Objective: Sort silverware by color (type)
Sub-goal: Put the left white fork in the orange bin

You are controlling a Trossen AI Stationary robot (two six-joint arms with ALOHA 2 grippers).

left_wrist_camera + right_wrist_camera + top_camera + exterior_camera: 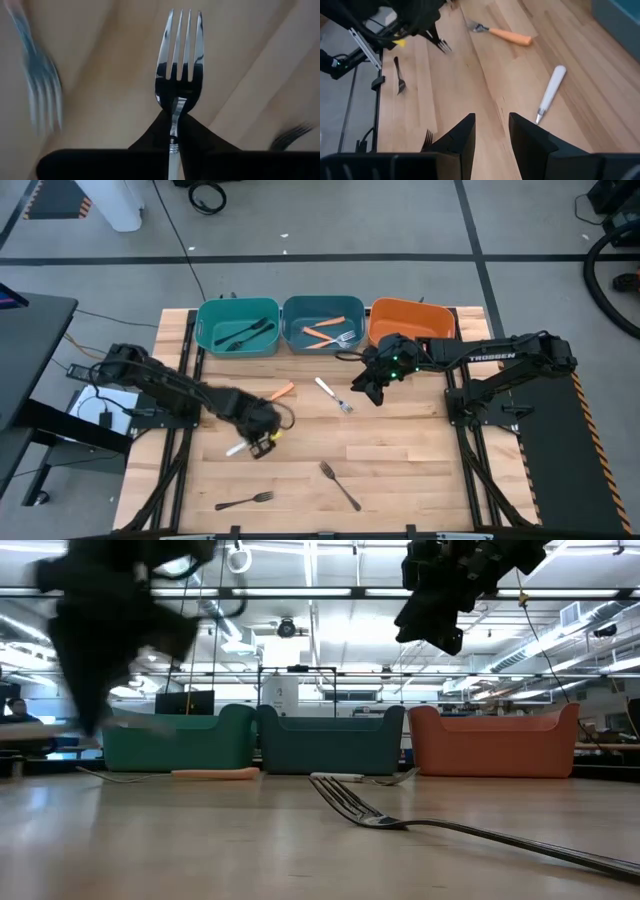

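One silver fork [178, 75] sits pinched in the left hand [262, 442], lower-left-centre of the high view, its long axis running straight out past the fingers. Three bins [323, 325] lie up-frame. Right hand [368, 385] hovers part open, nearer the white-handled fork [332, 394]. Left wrist view shows the grip.

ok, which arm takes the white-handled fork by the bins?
Right. The right gripper hovers open beside the white-handled fork; the left gripper is shut on another fork.

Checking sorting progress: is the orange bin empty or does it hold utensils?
Empty as far as the high view shows: the orange bin shows only bare floor, though the right gripper overlaps its front edge.
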